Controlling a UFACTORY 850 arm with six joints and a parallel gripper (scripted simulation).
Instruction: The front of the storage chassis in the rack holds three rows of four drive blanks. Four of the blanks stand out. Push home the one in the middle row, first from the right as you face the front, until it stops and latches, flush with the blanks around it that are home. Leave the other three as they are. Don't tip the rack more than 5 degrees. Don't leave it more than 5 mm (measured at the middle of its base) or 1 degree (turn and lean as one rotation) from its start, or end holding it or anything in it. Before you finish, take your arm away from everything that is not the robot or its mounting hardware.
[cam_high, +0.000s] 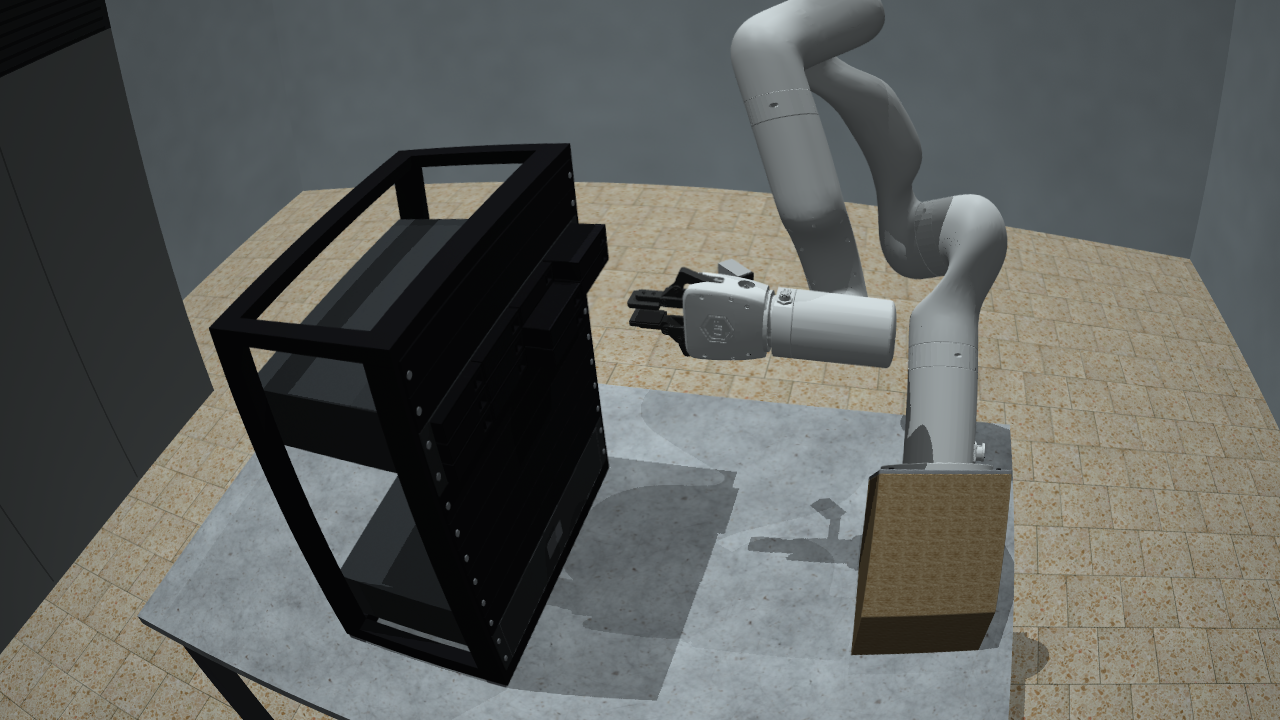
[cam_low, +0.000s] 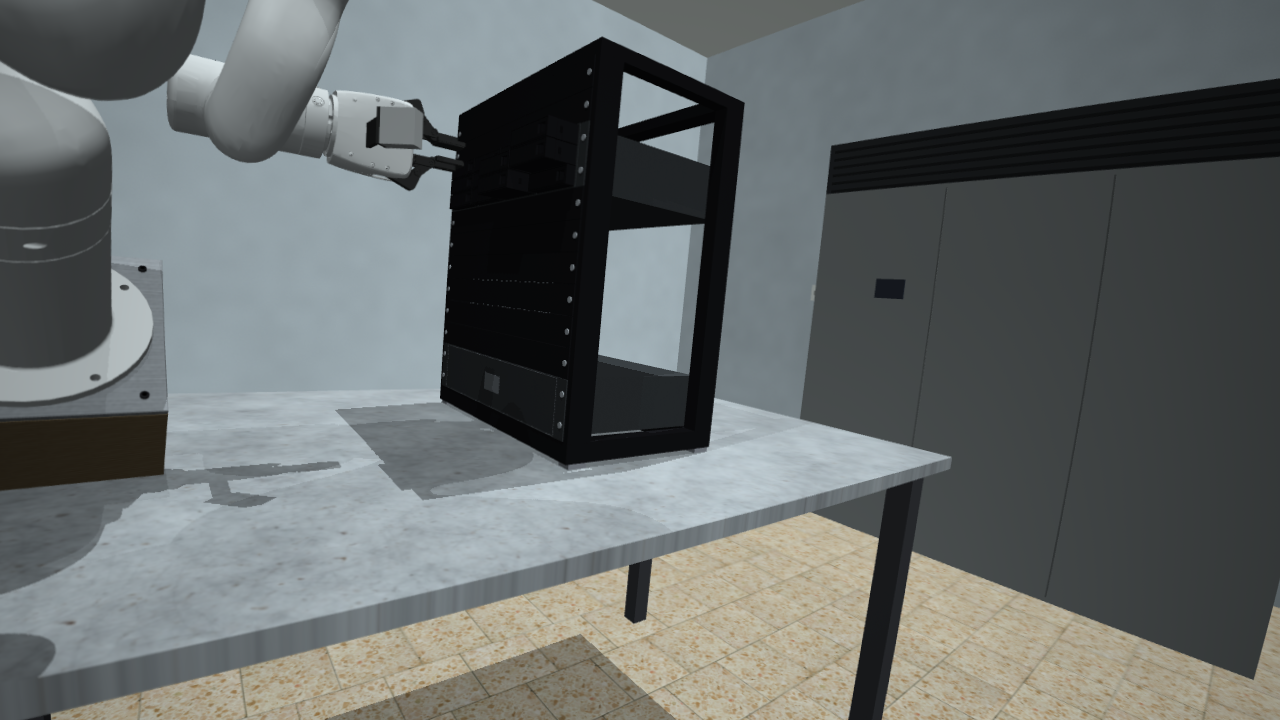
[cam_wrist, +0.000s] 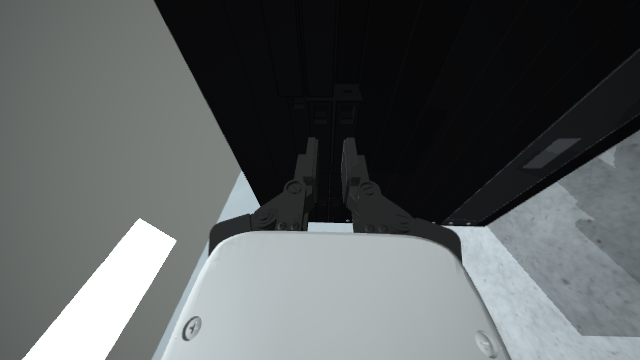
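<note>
The black rack (cam_high: 420, 394) stands on the grey table, its front turned toward the arm. The storage chassis (cam_high: 546, 304) sits in the upper part of that front; it also shows in the exterior view (cam_low: 514, 156). Some blanks stand out from it, one near the top far corner (cam_high: 586, 246) and one lower (cam_high: 554, 308). The face is very dark, so I cannot tell the rows apart. My gripper (cam_high: 637, 308) hovers level in front of the chassis, a short gap away. In the wrist view its fingers stand close together with nothing between them.
The arm's base sits on a brown block (cam_high: 930, 555) at the middle of the table's right edge. Grey cabinets (cam_low: 1056, 358) line the wall behind the rack. The rack's lower front carries a panel with a small plate (cam_low: 492, 383).
</note>
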